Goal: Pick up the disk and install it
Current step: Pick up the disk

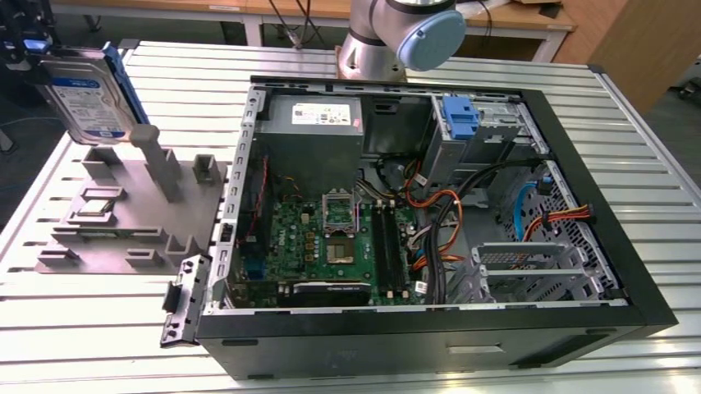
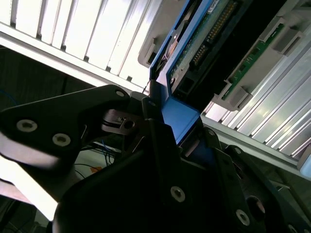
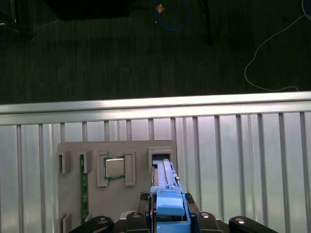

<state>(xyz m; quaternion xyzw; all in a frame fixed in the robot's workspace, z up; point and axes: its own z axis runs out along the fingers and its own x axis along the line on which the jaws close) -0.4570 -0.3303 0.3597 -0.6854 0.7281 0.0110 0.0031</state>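
Observation:
The disk (image 1: 90, 97) stands on edge at the exterior view's far left, over the back end of the grey fixture (image 1: 121, 217). Its white-and-blue label faces the camera and a blue carrier frames it. My gripper (image 1: 26, 54) is shut on its upper end. In the first wrist view, the blue carrier (image 3: 170, 204) sits edge-on between my dark fingers (image 3: 137, 219), above the fixture's slot (image 3: 161, 156). The second wrist view shows the carrier (image 2: 182, 114) clamped and the disk's green circuit board (image 2: 214, 29). I cannot tell whether the disk's lower end touches the fixture.
The open computer case (image 1: 646, 312) lies to the exterior view's right of the fixture, with a blue-handled caddy (image 1: 462, 115) at its back and a motherboard (image 1: 328, 238). The fixture also holds a square silver chip (image 3: 114, 168) and a green memory stick (image 3: 83, 189). The slatted table (image 1: 88, 336) ends at a dark floor.

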